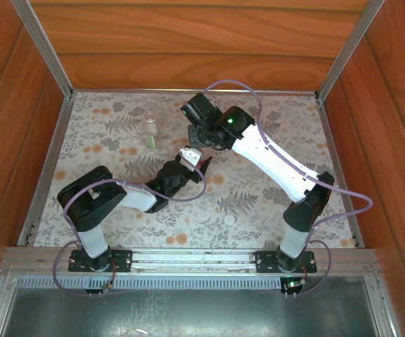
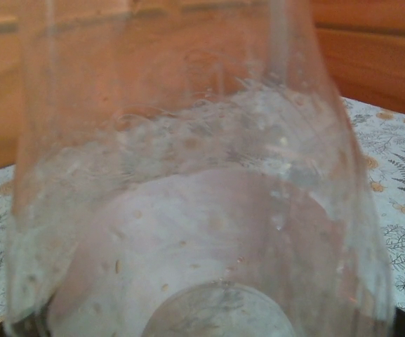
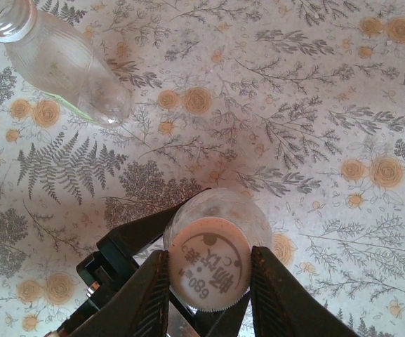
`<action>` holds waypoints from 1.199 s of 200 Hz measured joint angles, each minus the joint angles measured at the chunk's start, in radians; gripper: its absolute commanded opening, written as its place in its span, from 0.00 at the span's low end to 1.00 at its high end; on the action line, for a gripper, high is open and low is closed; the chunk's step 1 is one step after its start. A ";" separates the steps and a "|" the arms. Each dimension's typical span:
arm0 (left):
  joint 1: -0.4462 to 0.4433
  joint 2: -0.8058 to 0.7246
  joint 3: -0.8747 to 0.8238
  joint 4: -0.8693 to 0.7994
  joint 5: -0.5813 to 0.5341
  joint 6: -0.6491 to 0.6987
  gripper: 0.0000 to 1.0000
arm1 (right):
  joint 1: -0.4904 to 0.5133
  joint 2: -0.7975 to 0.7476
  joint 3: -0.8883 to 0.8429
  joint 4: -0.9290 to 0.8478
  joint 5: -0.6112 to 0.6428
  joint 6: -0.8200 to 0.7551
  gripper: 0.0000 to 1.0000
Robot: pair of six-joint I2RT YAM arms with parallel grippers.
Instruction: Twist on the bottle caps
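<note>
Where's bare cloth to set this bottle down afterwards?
Free: far-right cloth corner beyond the right arm; far-left patch beside the standing bottle; near strip around the loose cap. Crowded: centre, where left tool and right tool meet at the held bottle.

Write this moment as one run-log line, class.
left jaws: shut on held bottle | right jaws: shut on white cap atop it | second bottle: upright, uncapped | second cap: loose on cloth

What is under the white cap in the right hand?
A clear bottle, its shoulder showing around the white cap. The cap hides the bottle's mouth.
</note>
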 measured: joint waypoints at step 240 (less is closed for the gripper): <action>0.057 -0.026 0.006 -0.056 0.212 0.053 0.65 | -0.011 -0.181 -0.120 0.031 -0.111 -0.286 0.85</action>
